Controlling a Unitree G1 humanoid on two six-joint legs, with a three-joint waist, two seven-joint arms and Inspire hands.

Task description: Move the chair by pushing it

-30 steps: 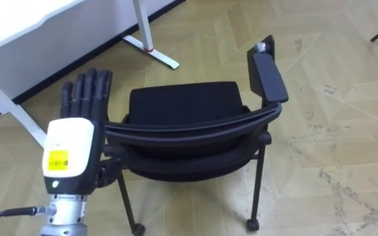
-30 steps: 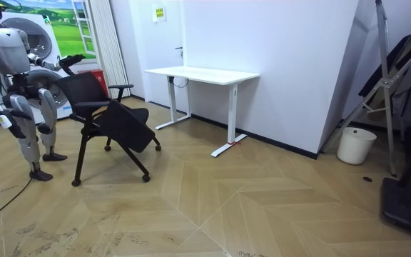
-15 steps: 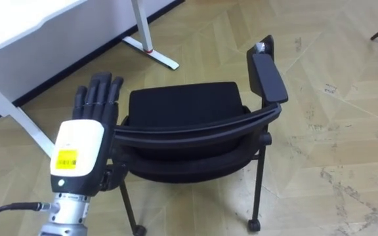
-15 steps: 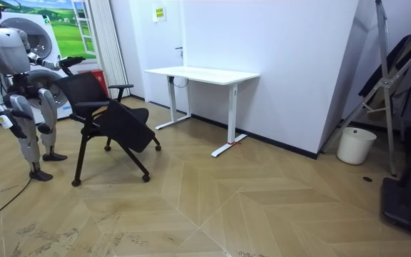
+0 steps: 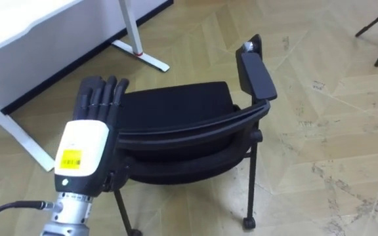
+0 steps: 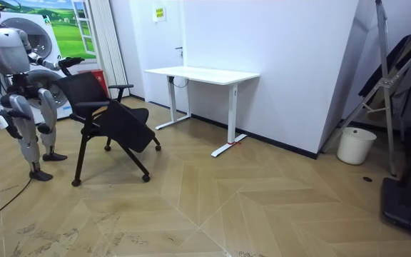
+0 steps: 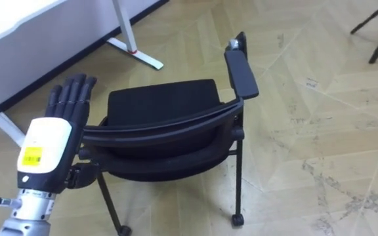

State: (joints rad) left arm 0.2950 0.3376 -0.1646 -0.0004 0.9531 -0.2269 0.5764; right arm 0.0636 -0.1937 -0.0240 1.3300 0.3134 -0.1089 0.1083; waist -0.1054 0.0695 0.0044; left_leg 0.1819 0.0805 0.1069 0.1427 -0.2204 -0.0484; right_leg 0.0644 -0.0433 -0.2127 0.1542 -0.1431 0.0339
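Observation:
A black chair (image 5: 176, 105) with a curved backrest (image 5: 195, 126) and small castors stands right before me, seat facing away; its right armrest (image 5: 254, 72) sticks up. My left hand (image 5: 87, 141) is open, fingers straight, laid over the left end of the backrest; the same hand (image 7: 48, 147) appears in the right eye view. In the room view I stand behind the chair (image 6: 109, 118) at the view's left, my left hand (image 6: 70, 61) at its back and my right hand (image 6: 3, 121) hanging low beside me.
A white desk (image 5: 18, 26) stands ahead on the left, its foot (image 5: 140, 56) close to the chair's seat. In the room view the desk (image 6: 202, 73) is by the wall, with a white bucket (image 6: 355, 145) and a folding stand (image 6: 387, 78) far right. Wood floor lies between.
My left hand has moved right, from beside the backrest's left end onto it. The eye view has shifted a little; in the room view the chair stays put.

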